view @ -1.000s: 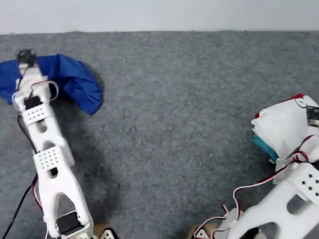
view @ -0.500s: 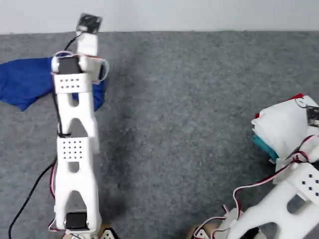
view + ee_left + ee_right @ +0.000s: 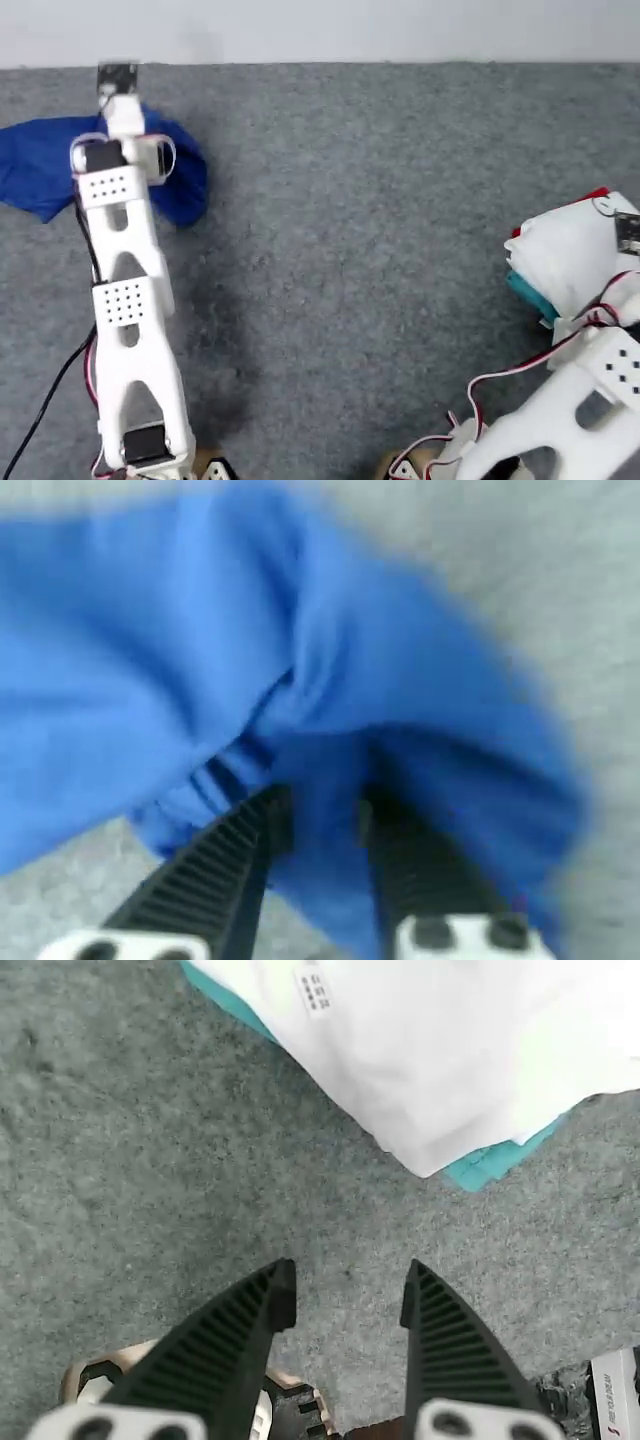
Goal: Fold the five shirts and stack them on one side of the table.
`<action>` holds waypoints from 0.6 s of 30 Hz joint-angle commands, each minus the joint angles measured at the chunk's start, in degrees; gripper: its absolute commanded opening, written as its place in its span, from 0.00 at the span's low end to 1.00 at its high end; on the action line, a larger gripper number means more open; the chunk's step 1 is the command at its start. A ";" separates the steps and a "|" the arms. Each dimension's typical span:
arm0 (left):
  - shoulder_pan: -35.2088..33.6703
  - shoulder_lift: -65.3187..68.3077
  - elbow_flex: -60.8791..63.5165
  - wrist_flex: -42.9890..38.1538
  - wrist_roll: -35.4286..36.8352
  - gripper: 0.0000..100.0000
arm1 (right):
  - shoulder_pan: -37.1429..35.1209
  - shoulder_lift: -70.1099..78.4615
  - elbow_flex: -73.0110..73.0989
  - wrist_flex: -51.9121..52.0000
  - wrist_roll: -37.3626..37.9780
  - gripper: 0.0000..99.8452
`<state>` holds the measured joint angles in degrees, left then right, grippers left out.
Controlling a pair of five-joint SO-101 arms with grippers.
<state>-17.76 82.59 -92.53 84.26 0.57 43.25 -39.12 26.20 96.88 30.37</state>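
Note:
A crumpled blue shirt (image 3: pixel 40 170) lies at the far left corner of the grey table (image 3: pixel 380 250). My left gripper (image 3: pixel 118 85) is over it near the back edge. In the left wrist view its fingers (image 3: pixel 318 805) are opening over the blue shirt (image 3: pixel 150 630). At the right edge sits a stack of folded shirts: a white shirt (image 3: pixel 565 255) on top, a teal one (image 3: pixel 528 295) under it and a red one (image 3: pixel 595 195) peeking out behind. My right gripper (image 3: pixel 345 1280) hangs open over bare table just short of the white shirt (image 3: pixel 450 1050) and the teal edge (image 3: pixel 490 1160).
The table's back edge meets a pale wall (image 3: pixel 320 30) close behind the blue shirt. Wide bare grey surface lies between the two arms. The right arm's body and its cables (image 3: pixel 520 400) occupy the front right corner.
The left arm swung from the far left to the right along the back edge, then part-way back, dragging the blue shirt and changing its shape. The right arm and the stack stayed still.

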 commanded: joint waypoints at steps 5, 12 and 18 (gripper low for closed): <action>1.85 1.85 -3.47 -5.54 0.44 0.01 | -0.48 -1.89 -1.76 0.13 0.09 0.18; 8.88 0.09 -3.65 3.60 -0.26 0.01 | -0.22 -1.89 -1.76 0.13 0.09 0.18; 12.92 -9.85 -2.51 16.53 -1.76 0.01 | -0.31 -1.89 -1.76 0.13 0.09 0.18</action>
<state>-7.21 80.04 -92.62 97.45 -0.75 43.25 -39.12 26.20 96.88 30.37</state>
